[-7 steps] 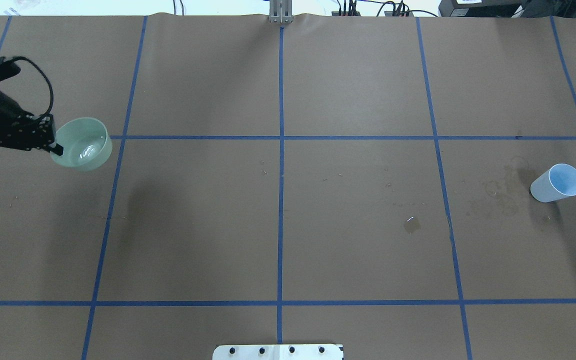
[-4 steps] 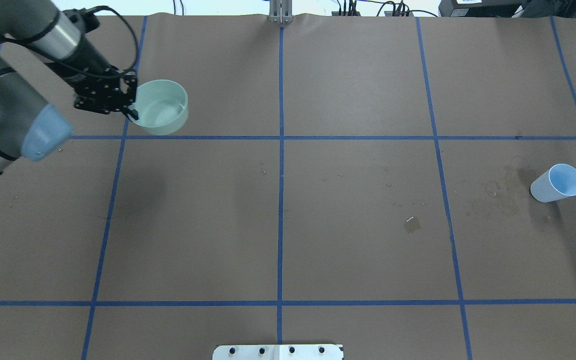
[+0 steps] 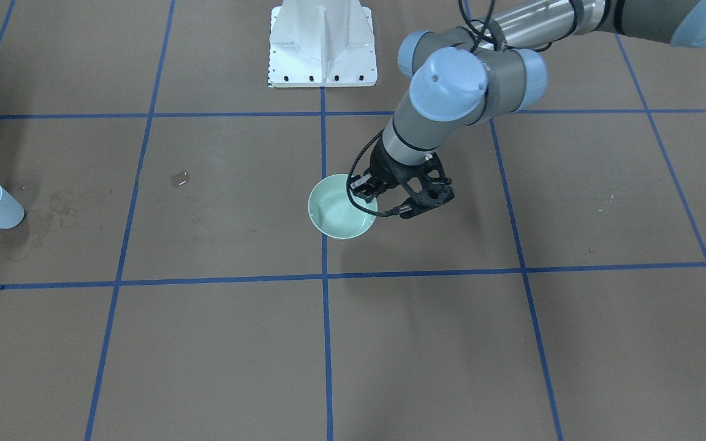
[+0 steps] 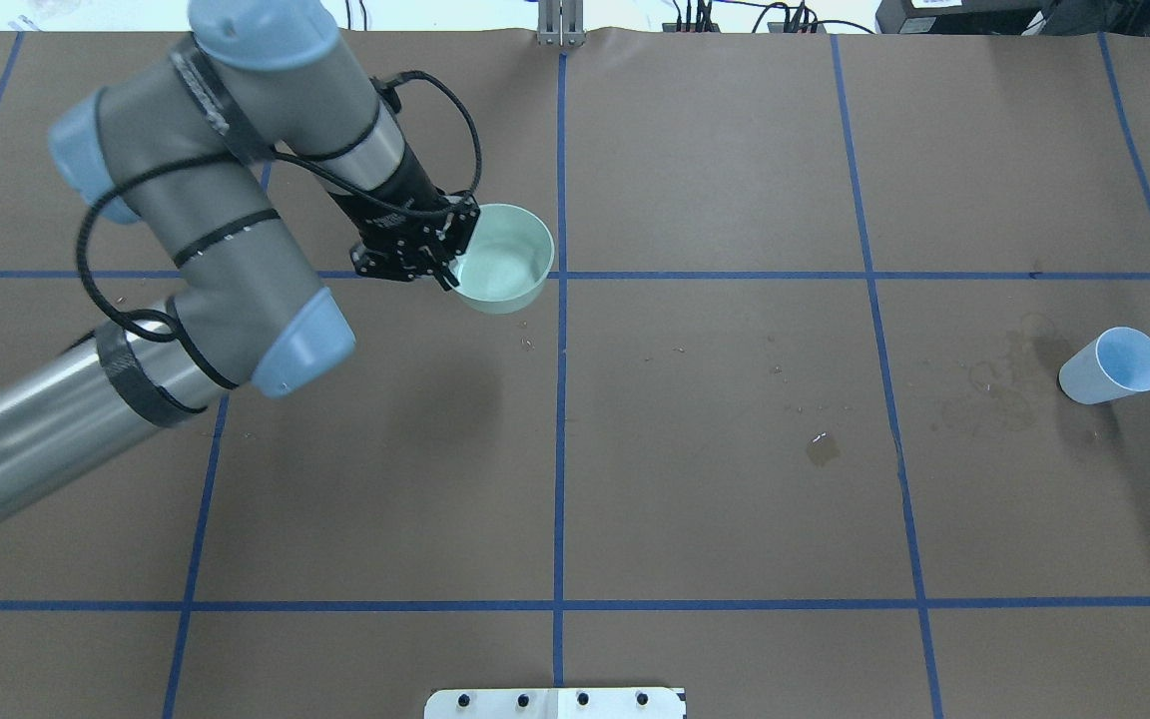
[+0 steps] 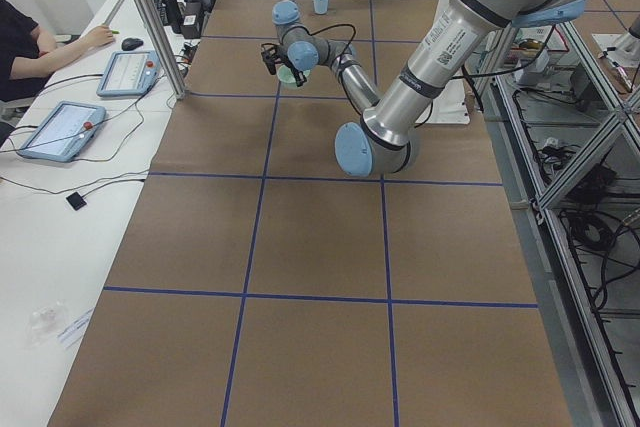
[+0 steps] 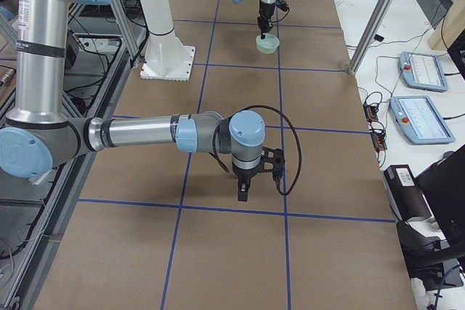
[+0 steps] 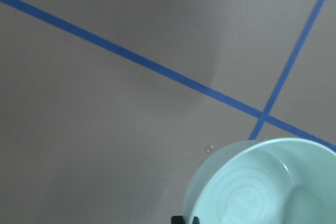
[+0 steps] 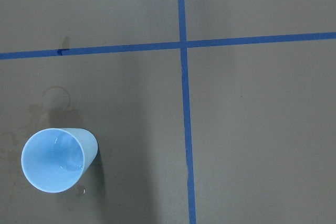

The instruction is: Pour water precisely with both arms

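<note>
Front-facing: left jaws pinch mint bowl (image 3: pixel 336 215) rim, near surface (image 3: pixel 218 343) middle.
Overhead: blue cup (image 4: pixel 1114 364) upright by right edge (stains (image 4: pixel 994 394) beside it).
Right side: right jaws, wide open.
Left wrist: water (image 7: pixel 252 198) in bowl.
Step, judged: transport; next calls for level carry to cup.

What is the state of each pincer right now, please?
Left pincer: closed on the rim of the pale green bowl.
Right pincer: wide open; it shows only in the right side view.

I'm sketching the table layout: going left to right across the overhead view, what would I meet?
left arm → left pincer → green bowl → small wet patch → blue cup
</note>
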Robot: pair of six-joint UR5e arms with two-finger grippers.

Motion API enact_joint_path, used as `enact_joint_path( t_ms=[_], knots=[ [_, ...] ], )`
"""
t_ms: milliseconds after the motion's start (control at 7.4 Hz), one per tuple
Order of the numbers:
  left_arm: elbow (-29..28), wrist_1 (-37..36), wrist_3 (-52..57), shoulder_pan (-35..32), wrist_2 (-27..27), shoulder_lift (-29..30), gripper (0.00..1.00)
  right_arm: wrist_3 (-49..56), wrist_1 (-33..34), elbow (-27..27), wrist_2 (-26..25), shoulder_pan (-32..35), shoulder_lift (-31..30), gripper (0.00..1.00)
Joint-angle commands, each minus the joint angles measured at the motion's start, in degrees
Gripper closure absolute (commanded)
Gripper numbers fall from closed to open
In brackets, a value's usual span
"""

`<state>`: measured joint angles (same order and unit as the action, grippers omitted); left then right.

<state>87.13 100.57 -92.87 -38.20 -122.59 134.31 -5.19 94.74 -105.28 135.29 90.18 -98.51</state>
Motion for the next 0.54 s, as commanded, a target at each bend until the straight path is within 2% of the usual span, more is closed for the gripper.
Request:
enact_joint_path(
  t_ms=[0, 405],
  knots=[
    [-4.9, 4.6, -3.0, 4.1, 4.3, 1.3, 1.0, 0.0, 0.0, 0.1, 0.0, -0.1, 0.1, 0.01],
    [-7.0, 4.9, -2.8, 4.2, 4.3, 1.4, 1.0, 0.0, 0.1, 0.1, 0.1, 0.0, 0.1, 0.01]
  ],
)
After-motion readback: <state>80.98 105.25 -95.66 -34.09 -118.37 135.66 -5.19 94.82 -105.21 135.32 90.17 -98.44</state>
